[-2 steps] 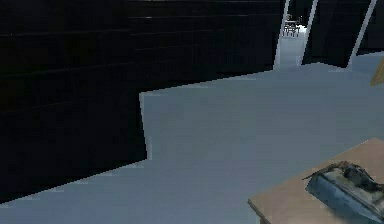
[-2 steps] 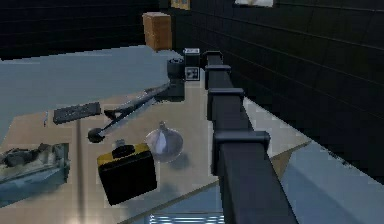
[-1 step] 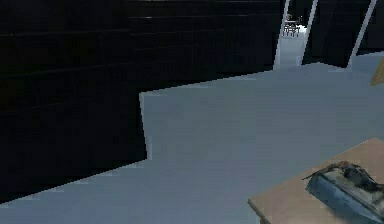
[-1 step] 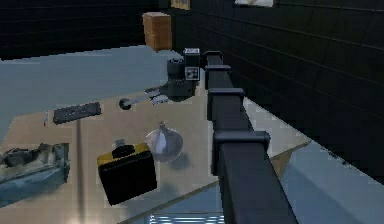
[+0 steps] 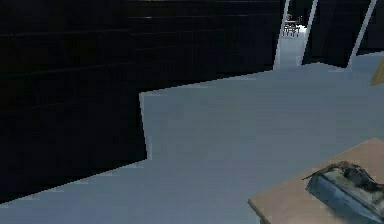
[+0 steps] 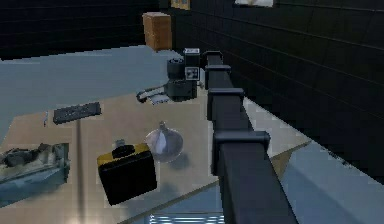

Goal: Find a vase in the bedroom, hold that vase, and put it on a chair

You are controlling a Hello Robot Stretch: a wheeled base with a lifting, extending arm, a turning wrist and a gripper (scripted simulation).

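1. The vase (image 6: 163, 140), pale, with a wide base and a narrow neck, stands upright on the light wooden table (image 6: 110, 130), near the middle of the arm side view.
2. At 8 o'clock from the vase, just beside it, a black-and-yellow box (image 6: 127, 172) stands on the same tabletop.
3. At 12 o'clock from the vase, apart from it, is the gripper (image 6: 147, 97). Its dark body sits to the right and its thin fingers reach left over the table's far part. Only bare tabletop lies behind the fingers, so it holds nothing. How wide the claw stands I cannot tell.
4. At 3 o'clock from the vase the dark square arm (image 6: 240, 150) rises from the bottom edge toward the gripper.
5. At 10 o'clock from the vase a dark flat slab (image 6: 77, 112) lies on the table.
6. Toward 9 o'clock, at the table's left end, lies a crumpled grey heap (image 6: 30, 160). In the forward view it sits at 5 o'clock (image 5: 345, 185) on the table's corner (image 5: 285, 205).
7. Far off at 12 o'clock a brown box (image 6: 155, 30) stands on the blue-grey floor (image 6: 70, 75).
8. In the forward view, black walls (image 5: 70, 90) border the floor (image 5: 230, 120), with a bright doorway (image 5: 290, 45) at 1 o'clock.
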